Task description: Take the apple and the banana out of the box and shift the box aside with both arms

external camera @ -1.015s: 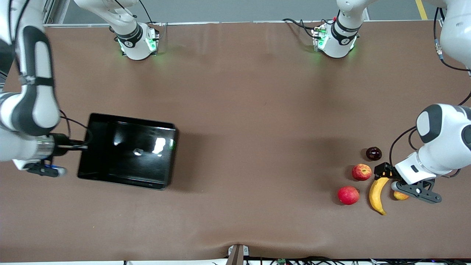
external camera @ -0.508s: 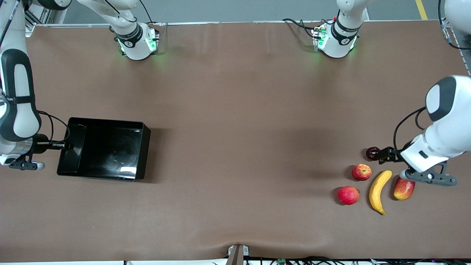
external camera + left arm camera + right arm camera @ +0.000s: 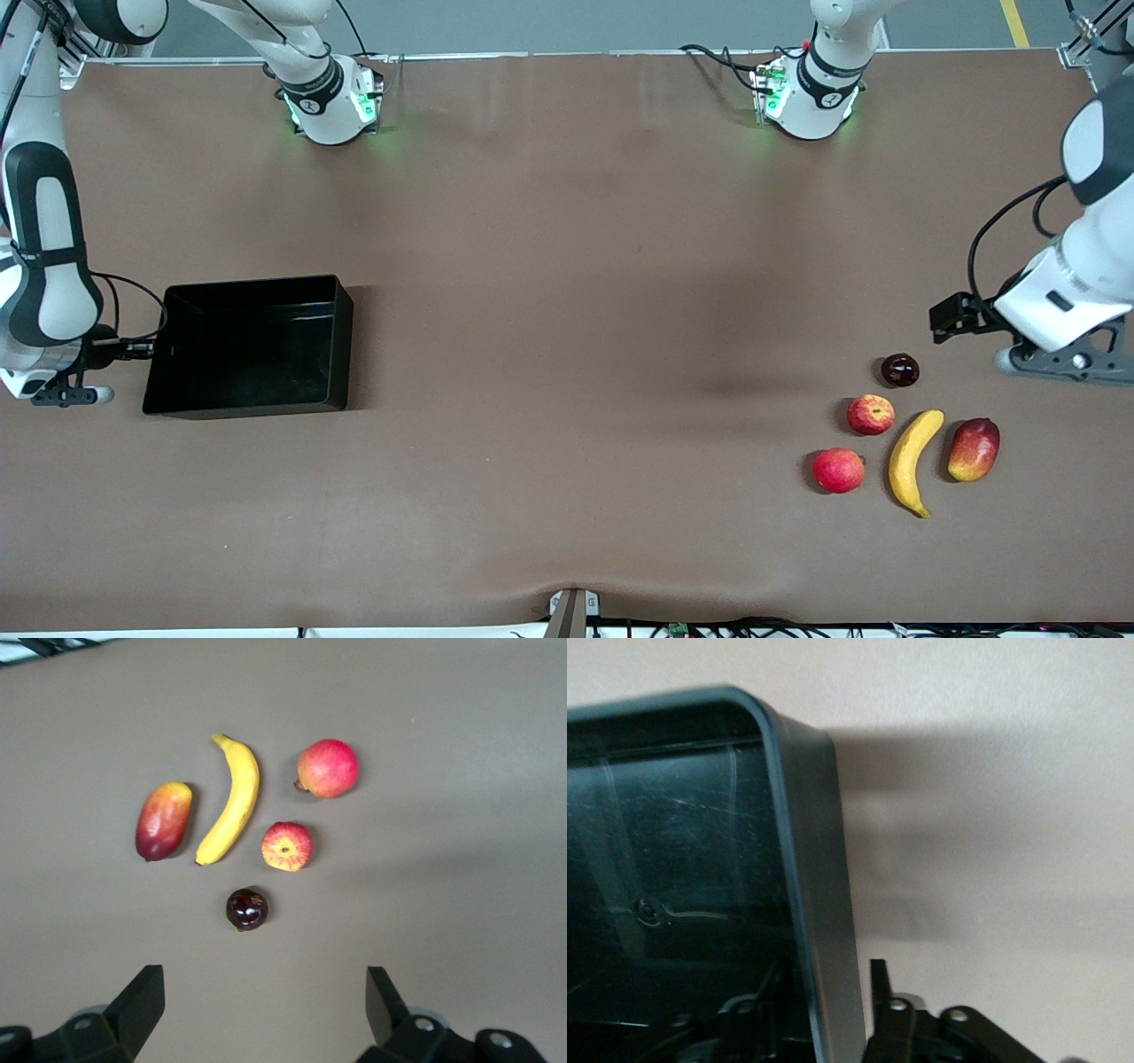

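The black box sits flat on the table toward the right arm's end. My right gripper straddles its end wall, one finger inside and one finger outside, with a narrow gap to the wall. The yellow banana and the red apple with yellowish patches lie side by side toward the left arm's end. Both show in the left wrist view, the banana and the apple. My left gripper is open and empty, up in the air over bare table beside the fruits.
A round red fruit, a red-yellow mango-like fruit and a small dark round fruit lie around the banana. The brown table stretches wide between the box and the fruits.
The box came down and moved toward the right arm's end, from raised and tilted to flat on the table. My left gripper rose higher and drew away, uncovering the mango-like fruit.
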